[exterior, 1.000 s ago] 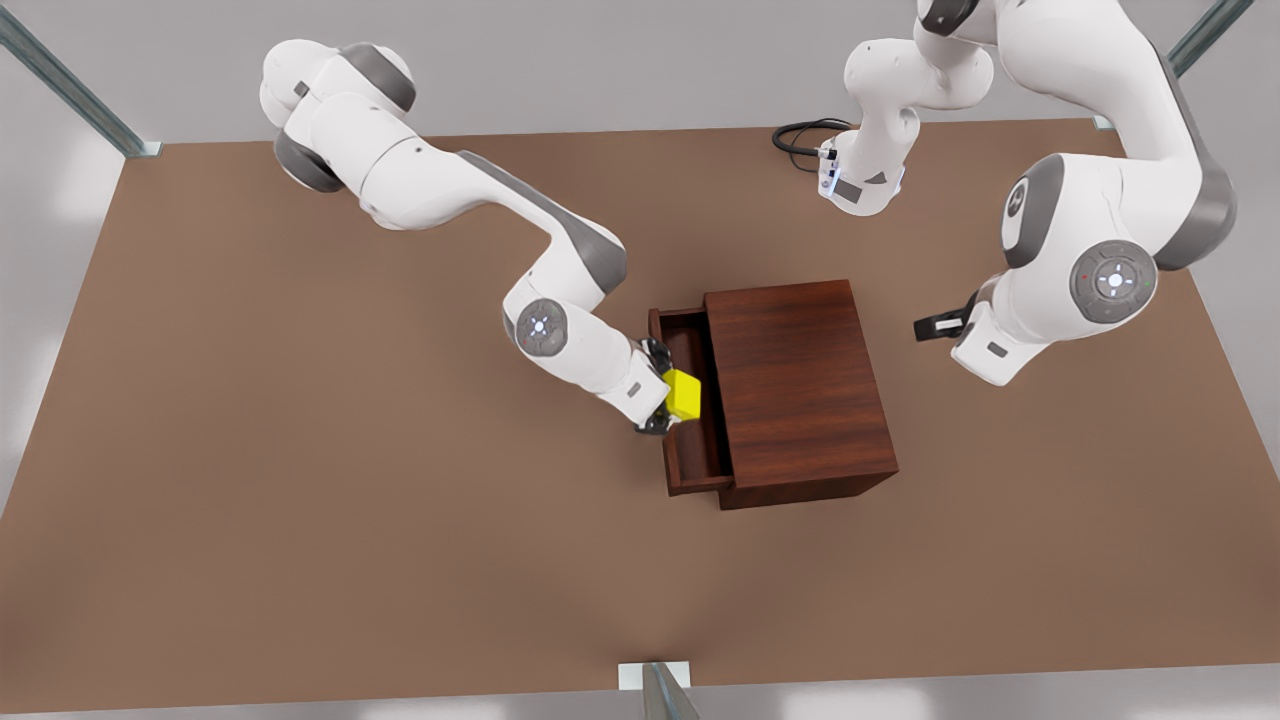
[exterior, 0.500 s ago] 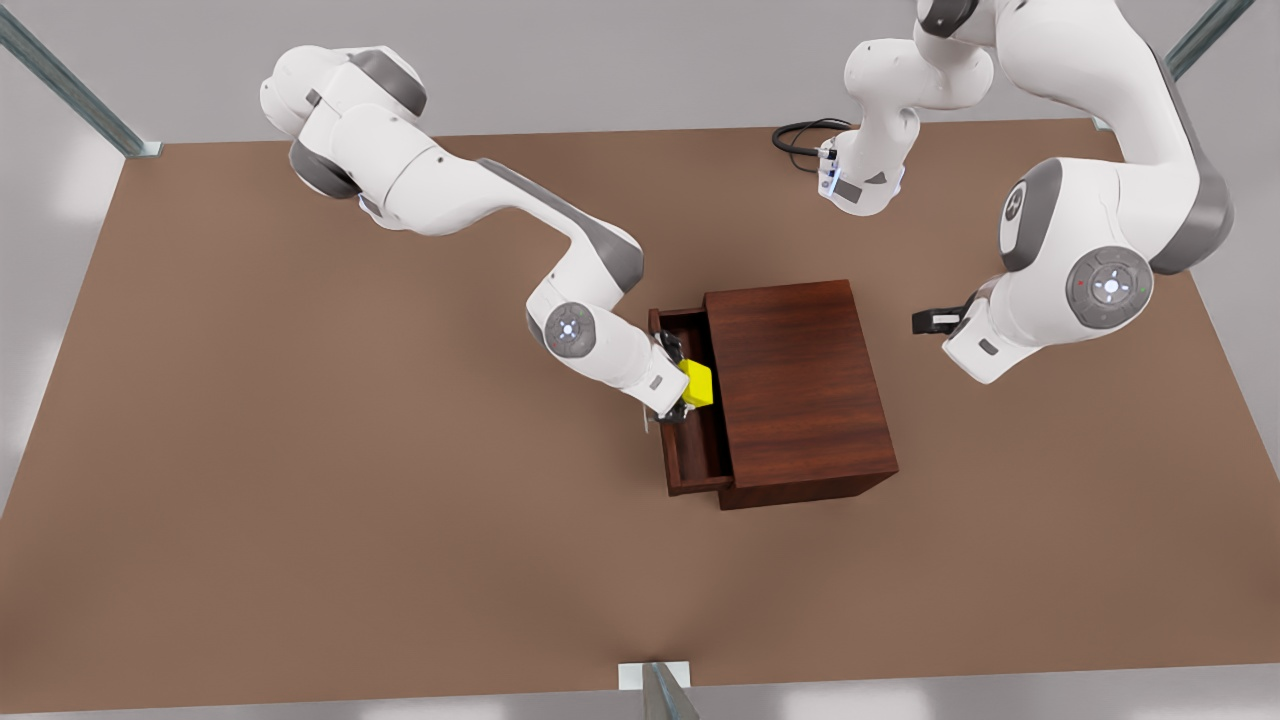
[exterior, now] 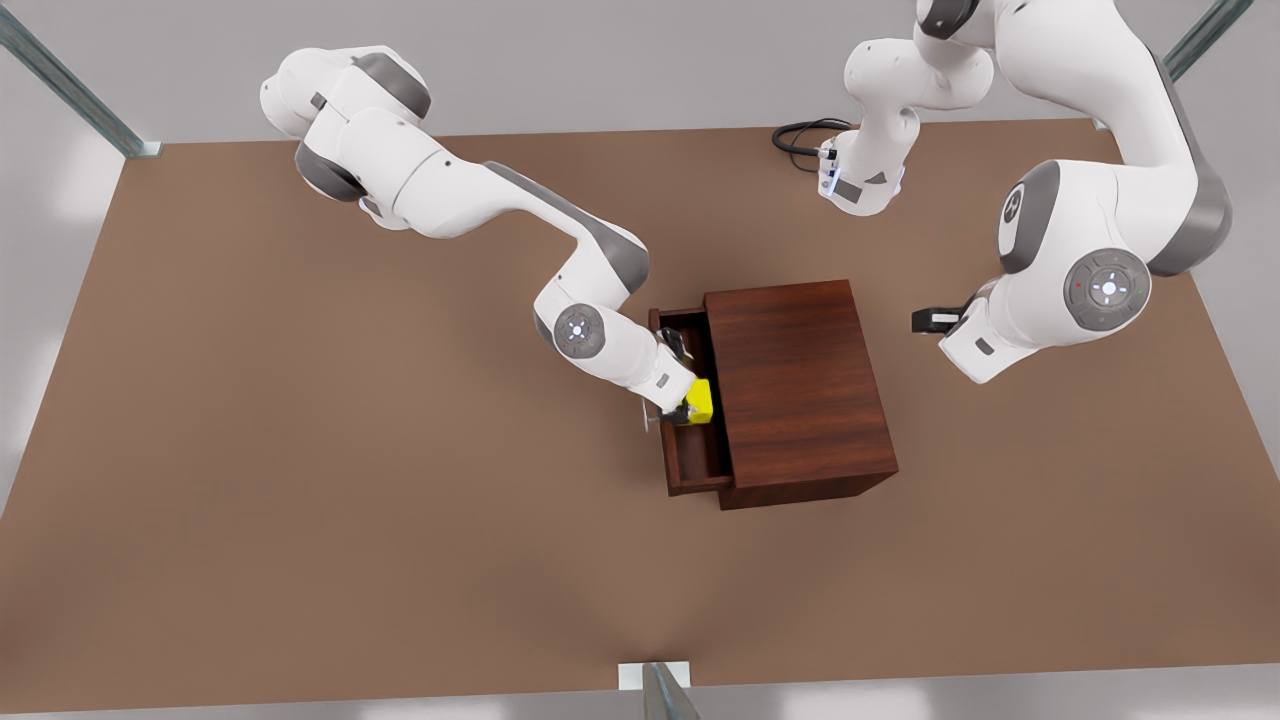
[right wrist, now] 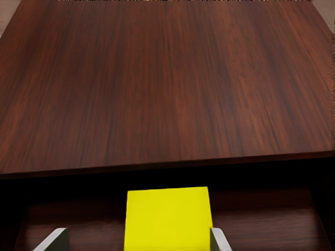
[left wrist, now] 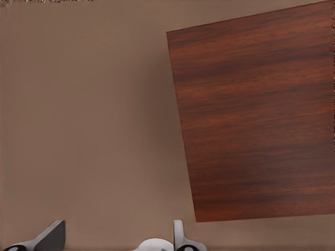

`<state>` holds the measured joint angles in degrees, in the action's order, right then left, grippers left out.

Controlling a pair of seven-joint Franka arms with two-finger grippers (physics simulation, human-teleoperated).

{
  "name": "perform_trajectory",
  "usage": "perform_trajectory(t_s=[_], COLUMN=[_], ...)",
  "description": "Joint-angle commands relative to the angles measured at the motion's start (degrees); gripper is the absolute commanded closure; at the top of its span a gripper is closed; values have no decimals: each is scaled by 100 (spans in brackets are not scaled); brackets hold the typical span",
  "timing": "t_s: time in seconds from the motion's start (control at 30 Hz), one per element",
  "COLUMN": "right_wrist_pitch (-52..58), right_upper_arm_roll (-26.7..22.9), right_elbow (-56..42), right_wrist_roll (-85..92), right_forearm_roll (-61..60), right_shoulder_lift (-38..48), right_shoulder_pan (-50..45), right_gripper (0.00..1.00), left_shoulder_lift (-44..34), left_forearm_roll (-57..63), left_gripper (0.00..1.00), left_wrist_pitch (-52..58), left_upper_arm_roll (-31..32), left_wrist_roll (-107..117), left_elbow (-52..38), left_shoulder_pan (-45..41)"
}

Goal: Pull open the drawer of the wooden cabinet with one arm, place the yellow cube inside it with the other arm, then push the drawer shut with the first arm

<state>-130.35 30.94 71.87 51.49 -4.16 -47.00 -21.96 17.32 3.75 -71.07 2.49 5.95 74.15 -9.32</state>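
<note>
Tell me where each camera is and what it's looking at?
Front view: high above the table, looking down on both arms, the wooden cabinet and its open drawer.
Left wrist view: rides the waiting arm's left pincer, facing the cabinet top; its fingertips show.
Right wrist view: rides the right pincer, which has let go of the yellow cube in the drawer.
All three share the cabinet.
</note>
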Motion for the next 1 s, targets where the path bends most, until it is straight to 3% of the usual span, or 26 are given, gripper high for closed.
perform_trajectory(t_s=[0.0,0.03,0.07,0.13,0.17,0.2,0.27,0.3,0.43,0.57,0.6,0.77,0.97], right_wrist_pitch=[114,315,1124,3856,4920,5634,5774,5854,6706,6619,6566,6267,5907], right_upper_arm_roll=[8,0,-53,-71,-386,-1291,-2865,-3076,-2822,-2716,-2707,-2716,-2725], right_elbow=[-67,-67,20,-67,-164,-515,-603,-762,-349,240,267,284,434], right_wrist_roll=[-16,-25,-147,-570,-605,-684,-1544,-2300,-5385,-5553,-5562,-5518,-5465], right_forearm_roll=[-14,-101,-287,-181,-111,590,1216,1199,1146,1163,1163,1084,882], right_shoulder_lift=[94,278,884,1605,1747,1764,1940,1984,3337,3724,3724,3461,3373], right_shoulder_pan=[7,34,183,1281,1896,2047,2011,2047,2073,2099,2099,1967,2029], right_gripper=[0,0,0,0,0,0,0,0,0,0,0,0,0], left_shoulder_lift=[8,8,8,70,114,201,403,597,1142,1704,2143,3014,3436], left_forearm_roll=[-23,-207,-568,-586,-595,-823,-832,-832,-770,-639,-533,-102,-225], left_gripper=[70,79,79,79,79,79,79,79,79,79,79,79,79], left_wrist_pitch=[14,32,129,120,102,-64,-512,-881,-3210,-4020,-4055,-4670,-4872], left_upper_arm_roll=[58,85,111,199,216,216,225,225,225,216,208,146,172], left_wrist_roll=[230,737,2057,4439,5520,6759,8201,9018,13281,15585,15875,15814,14961], left_elbow=[-50,-58,-146,-190,-287,-471,-507,-515,-630,-963,-1368,-1359,-1289], left_shoulder_pan=[-123,-132,-210,-782,-1019,-1221,-1643,-1907,-3401,-3946,-4025,-3938,-3753])
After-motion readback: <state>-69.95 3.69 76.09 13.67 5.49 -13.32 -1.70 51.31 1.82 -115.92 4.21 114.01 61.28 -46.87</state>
